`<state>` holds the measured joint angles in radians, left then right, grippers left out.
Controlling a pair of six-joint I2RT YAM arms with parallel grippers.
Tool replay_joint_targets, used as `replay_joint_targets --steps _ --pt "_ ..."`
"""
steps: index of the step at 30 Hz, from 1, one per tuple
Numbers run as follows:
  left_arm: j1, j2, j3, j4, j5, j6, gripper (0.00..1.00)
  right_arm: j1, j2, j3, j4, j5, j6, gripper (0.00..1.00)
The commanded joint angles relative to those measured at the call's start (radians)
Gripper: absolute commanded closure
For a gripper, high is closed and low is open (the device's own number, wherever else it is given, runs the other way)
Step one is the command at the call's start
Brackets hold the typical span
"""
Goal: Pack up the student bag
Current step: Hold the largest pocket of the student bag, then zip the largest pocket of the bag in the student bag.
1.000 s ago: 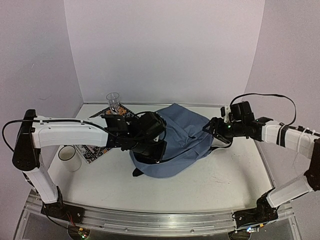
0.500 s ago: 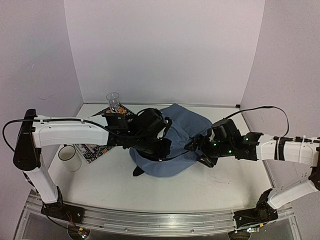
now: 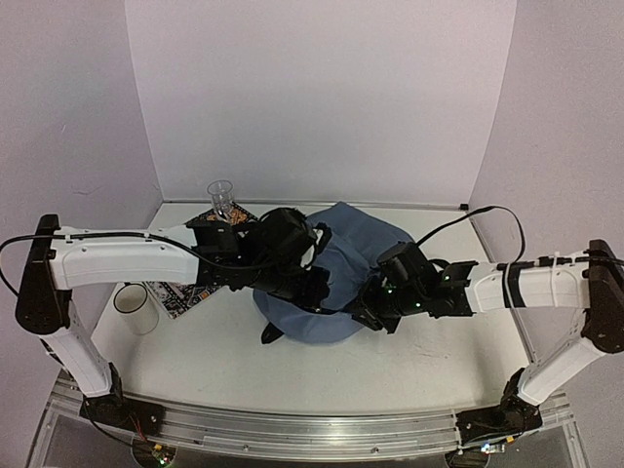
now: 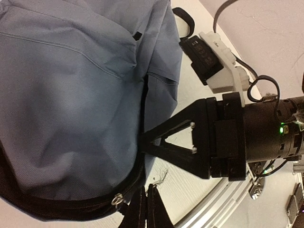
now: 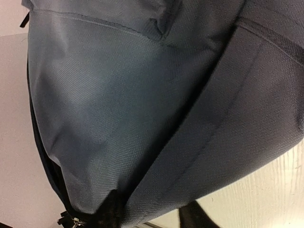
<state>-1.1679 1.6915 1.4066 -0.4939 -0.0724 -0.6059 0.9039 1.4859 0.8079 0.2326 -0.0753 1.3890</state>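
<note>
The student bag (image 3: 351, 249) is a grey-blue fabric backpack lying in the middle of the table, with a dark zipper line (image 4: 71, 206) along its edge. My left gripper (image 3: 310, 285) rests on the bag's near left part. In the left wrist view its fingers (image 4: 145, 211) are pressed shut beside the zipper's metal pull (image 4: 116, 200); whether they pinch the pull is not visible. My right gripper (image 3: 363, 310) is at the bag's near right edge. Its jaws are open at a fold of the bag's fabric (image 4: 144, 138), and the fold fills the space between its fingers (image 5: 152, 213).
A clear glass (image 3: 220, 195) stands at the back left. A patterned book (image 3: 180, 294) lies under the left arm, with a white cup (image 3: 135, 308) beside it. A black strap (image 3: 270, 334) pokes out from the bag's near edge.
The right arm has swung from the bag's far right to its near right edge, and its jaws are open at the fabric. The left arm has barely shifted.
</note>
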Motion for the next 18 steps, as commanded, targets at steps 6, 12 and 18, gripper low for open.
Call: replay_joint_targets --steps 6,12,18 --pt "0.078 -0.170 -0.126 -0.012 -0.165 0.035 1.00 -0.064 -0.202 -0.048 -0.174 0.111 -0.079 1.00" --pt "0.206 -0.212 -0.210 -0.014 -0.188 0.055 1.00 -0.233 -0.379 -0.149 -0.258 0.084 -0.180 1.00" --pt "0.285 -0.189 -0.278 -0.009 -0.263 0.077 1.00 -0.426 -0.483 -0.177 -0.347 0.035 -0.346 1.00"
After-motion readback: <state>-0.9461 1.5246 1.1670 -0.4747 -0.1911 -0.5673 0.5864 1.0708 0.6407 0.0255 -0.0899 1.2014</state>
